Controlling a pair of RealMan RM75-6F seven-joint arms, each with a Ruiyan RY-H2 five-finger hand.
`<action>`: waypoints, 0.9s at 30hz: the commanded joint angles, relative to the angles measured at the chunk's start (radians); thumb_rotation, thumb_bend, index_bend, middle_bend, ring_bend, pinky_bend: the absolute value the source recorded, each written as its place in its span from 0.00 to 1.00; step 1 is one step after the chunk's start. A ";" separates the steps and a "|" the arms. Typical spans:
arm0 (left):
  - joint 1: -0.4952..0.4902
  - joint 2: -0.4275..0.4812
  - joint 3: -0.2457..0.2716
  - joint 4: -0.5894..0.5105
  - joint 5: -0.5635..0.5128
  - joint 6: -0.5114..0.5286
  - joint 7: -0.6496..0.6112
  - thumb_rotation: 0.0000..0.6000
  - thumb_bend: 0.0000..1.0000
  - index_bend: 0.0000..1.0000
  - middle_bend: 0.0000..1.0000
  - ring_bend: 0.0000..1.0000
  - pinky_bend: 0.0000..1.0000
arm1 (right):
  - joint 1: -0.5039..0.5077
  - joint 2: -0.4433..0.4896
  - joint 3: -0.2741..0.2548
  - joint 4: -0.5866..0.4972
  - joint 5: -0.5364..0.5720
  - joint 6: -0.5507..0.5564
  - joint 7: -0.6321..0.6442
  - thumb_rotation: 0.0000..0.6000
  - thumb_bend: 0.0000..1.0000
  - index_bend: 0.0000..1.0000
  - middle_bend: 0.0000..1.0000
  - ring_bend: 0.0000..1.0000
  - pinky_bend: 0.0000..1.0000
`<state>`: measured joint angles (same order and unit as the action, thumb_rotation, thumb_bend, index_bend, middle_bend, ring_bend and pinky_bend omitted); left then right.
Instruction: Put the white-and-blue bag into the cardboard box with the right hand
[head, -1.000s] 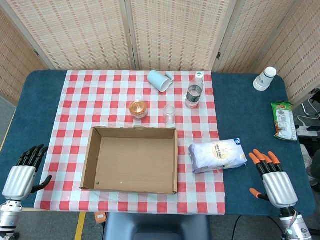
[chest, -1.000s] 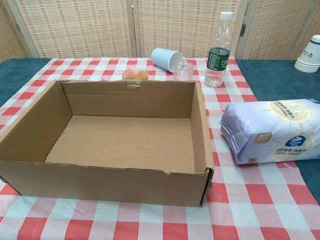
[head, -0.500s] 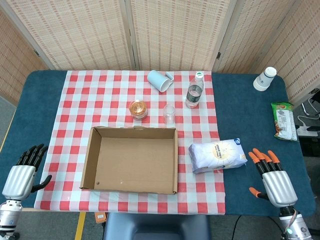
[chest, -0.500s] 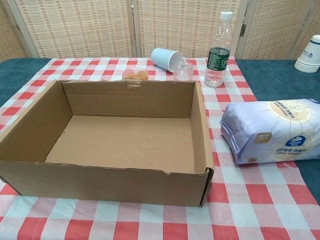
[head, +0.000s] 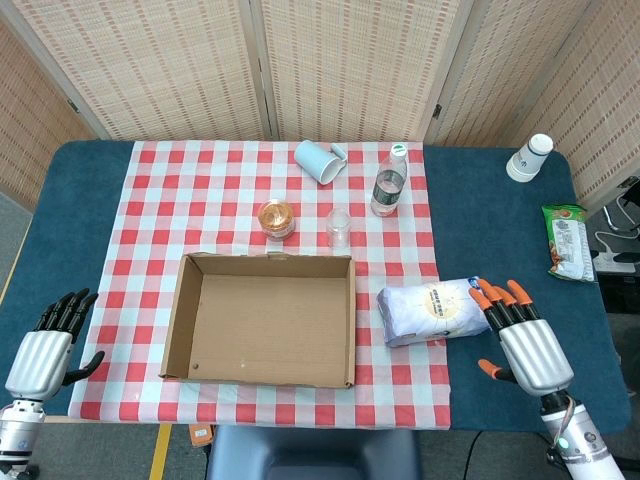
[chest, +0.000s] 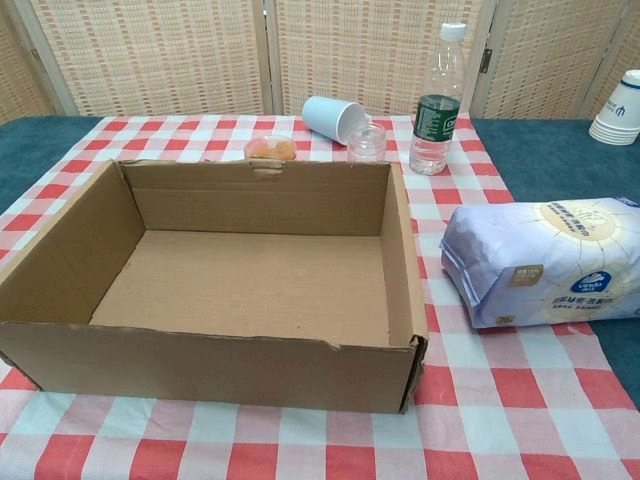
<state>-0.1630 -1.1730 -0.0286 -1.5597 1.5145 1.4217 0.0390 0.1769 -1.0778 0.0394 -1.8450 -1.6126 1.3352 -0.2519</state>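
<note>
The white-and-blue bag (head: 432, 312) (chest: 545, 262) lies flat on the checked cloth, just right of the open, empty cardboard box (head: 262, 318) (chest: 210, 350). My right hand (head: 522, 342) hovers at the bag's right end, fingers spread, orange fingertips (head: 496, 292) reaching its edge, holding nothing. My left hand (head: 45, 345) rests open at the table's front left corner, far from the box. Neither hand shows in the chest view.
Behind the box stand a small lidded cup with orange contents (head: 276, 217), a clear glass (head: 338, 227), a water bottle (head: 388, 181) and a tipped light blue cup (head: 318, 161). Stacked paper cups (head: 529, 157) and a green snack packet (head: 567, 241) lie at the far right.
My right hand has moved left and forward toward the bag's right end. The bag, the box and my left hand have stayed put.
</note>
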 joint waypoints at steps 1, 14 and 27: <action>0.001 0.001 -0.001 0.000 -0.001 0.001 -0.001 1.00 0.28 0.00 0.00 0.00 0.13 | 0.079 0.053 0.037 -0.043 0.062 -0.117 0.018 1.00 0.00 0.00 0.00 0.00 0.00; 0.002 0.010 -0.009 0.003 -0.014 0.002 -0.024 1.00 0.28 0.00 0.00 0.00 0.13 | 0.284 0.117 0.100 -0.073 0.338 -0.404 -0.137 1.00 0.00 0.00 0.00 0.00 0.00; -0.003 0.005 -0.014 0.012 -0.031 -0.013 -0.022 1.00 0.28 0.00 0.00 0.00 0.13 | 0.366 0.064 0.077 -0.025 0.444 -0.478 -0.173 1.00 0.00 0.00 0.00 0.00 0.00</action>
<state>-0.1654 -1.1679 -0.0423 -1.5479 1.4840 1.4099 0.0171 0.5389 -1.0087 0.1195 -1.8744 -1.1721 0.8611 -0.4241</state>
